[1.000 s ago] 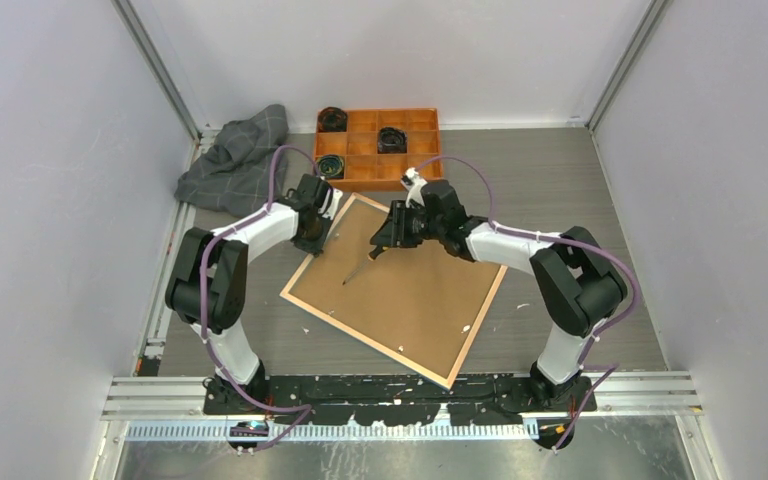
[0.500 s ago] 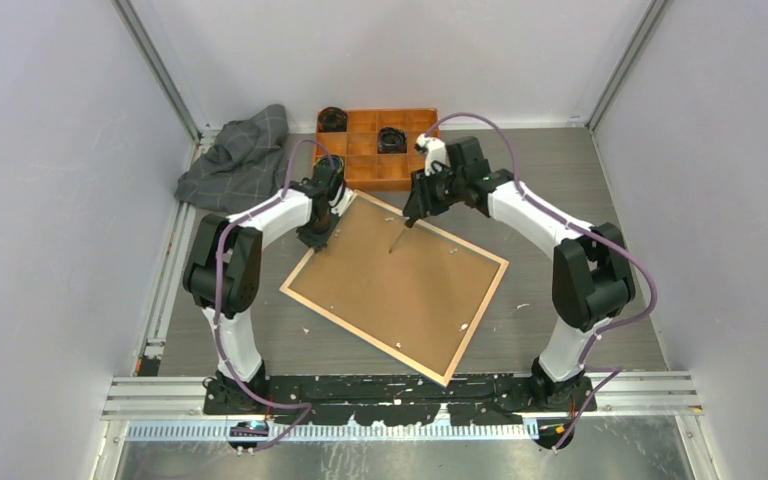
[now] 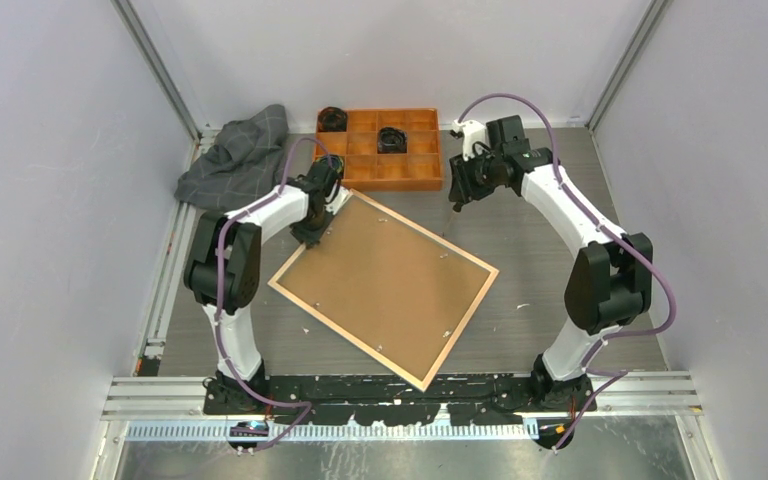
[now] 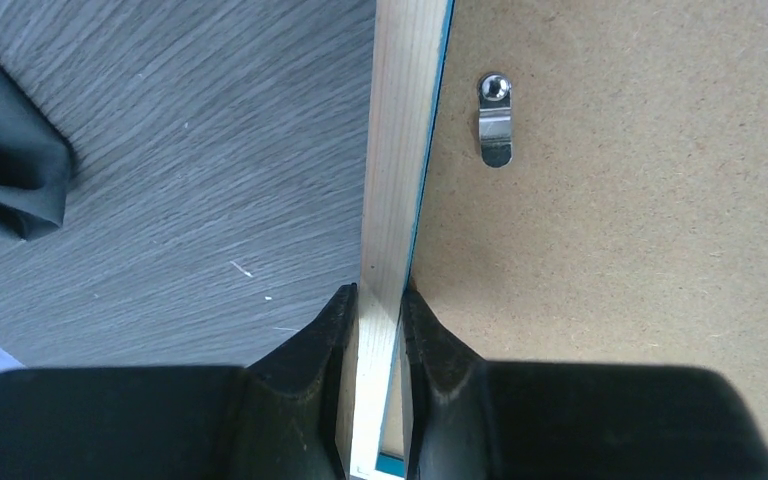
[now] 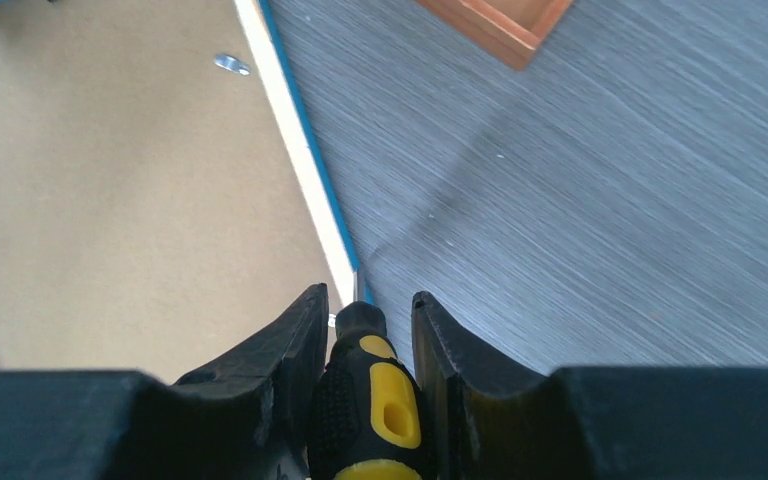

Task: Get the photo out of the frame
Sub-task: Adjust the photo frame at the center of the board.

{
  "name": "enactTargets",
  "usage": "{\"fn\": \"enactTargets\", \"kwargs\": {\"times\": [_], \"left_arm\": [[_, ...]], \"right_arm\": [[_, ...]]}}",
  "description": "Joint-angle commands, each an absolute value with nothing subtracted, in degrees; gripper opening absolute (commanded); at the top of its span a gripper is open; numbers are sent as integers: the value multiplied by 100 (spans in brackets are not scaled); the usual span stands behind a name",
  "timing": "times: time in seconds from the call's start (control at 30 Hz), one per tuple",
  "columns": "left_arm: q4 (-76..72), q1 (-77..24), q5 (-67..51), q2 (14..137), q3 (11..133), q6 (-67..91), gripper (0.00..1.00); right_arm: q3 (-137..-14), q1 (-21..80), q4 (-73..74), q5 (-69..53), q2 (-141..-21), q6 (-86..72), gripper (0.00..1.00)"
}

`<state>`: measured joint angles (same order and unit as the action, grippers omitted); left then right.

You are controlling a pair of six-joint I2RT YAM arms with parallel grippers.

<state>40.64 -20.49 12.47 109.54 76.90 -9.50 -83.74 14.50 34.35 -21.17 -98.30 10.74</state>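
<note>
A crumpled dark grey cloth [image 3: 235, 160] lies on the grey wood-grain tabletop [image 3: 560, 250] well off the far left side of the large thin rectangular picture frame [image 3: 345, 336], which rests flat and face down, turned at an angle to the table edges. The left gripper [image 3: 312, 232] sits at the frame's far left edge, and the left wrist view shows its two black fingers [image 4: 325, 340] closed tightly on the light wood rim, one pressing the outer side and one the inner side, with a sliver of the bright blue border beside it. Inside the rim, a plain brown backing board [image 3: 385, 285] fills the frame's opening, and a small silver metal turn clip [image 4: 495, 120] lies on the board just beside the gripped edge. The photo does not show in any view, as the board covers that side. Beyond the frame's far corner stands an orange compartment tray [image 3: 400, 184] with dark round items in some cells. The right gripper [image 3: 457, 195] hangs above the table just past the frame's far right edge, near the tray's right end, its fingers clamped on a black-and-yellow-handled screwdriver [image 5: 370, 400] pointing down towards the rim.
</note>
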Motion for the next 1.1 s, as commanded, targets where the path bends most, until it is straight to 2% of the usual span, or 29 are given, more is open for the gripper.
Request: {"fn": "enactTargets", "kwargs": {"times": [0.0, 0.07, 0.13, 0.17, 0.23, 0.3, 0.33, 0.4, 0.6, 0.87, 1.07], "left_arm": [[3958, -1840, 1570, 10470, 7987, -1250, 8], [3991, -1808, 1501, 10395, 8012, -1298, 9], [4084, -1755, 1359, 10281, 8060, -1322, 17], [4139, -1712, 1222, 10193, 8090, -1324, 27], [4266, -1582, 818, 9998, 8150, -1313, 51], [4340, -1461, 518, 9770, 8137, -1370, 69], [4366, -1378, 391, 9671, 8117, -1420, 75], [4485, -1245, 162, 9482, 8086, -1517, 80], [5177, -1099, -725, 8552, 7711, -2536, 84], [6106, -1099, -550, 7360, 6759, -3559, 87], [6336, -1099, -278, 7152, 6211, -4035, 87]], "right_arm": [[-8772, 1343, 3951, -1648, -9409, 1538, 1], [-8795, 1344, 4130, -1635, -9378, 1556, 1], [-8850, 1340, 4279, -1624, -9356, 1480, 1], [-8885, 1336, 4342, -1593, -9335, 1423, 1], [-8912, 1337, 4422, -1530, -9270, 1377, 1], [-8899, 1344, 4551, -1573, -9179, 1517, 1], [-8891, 1344, 4627, -1617, -9134, 1610, 1], [-8877, 1345, 4748, -1618, -9105, 1753, 1], [-9202, 1321, 5054, -1550, -9363, 2115, 1], [-9940, 1176, 5749, -1551, -9836, 2236, 1], [-11084, 1012, 7030, -1463, -10527, 1726, 1]]}}
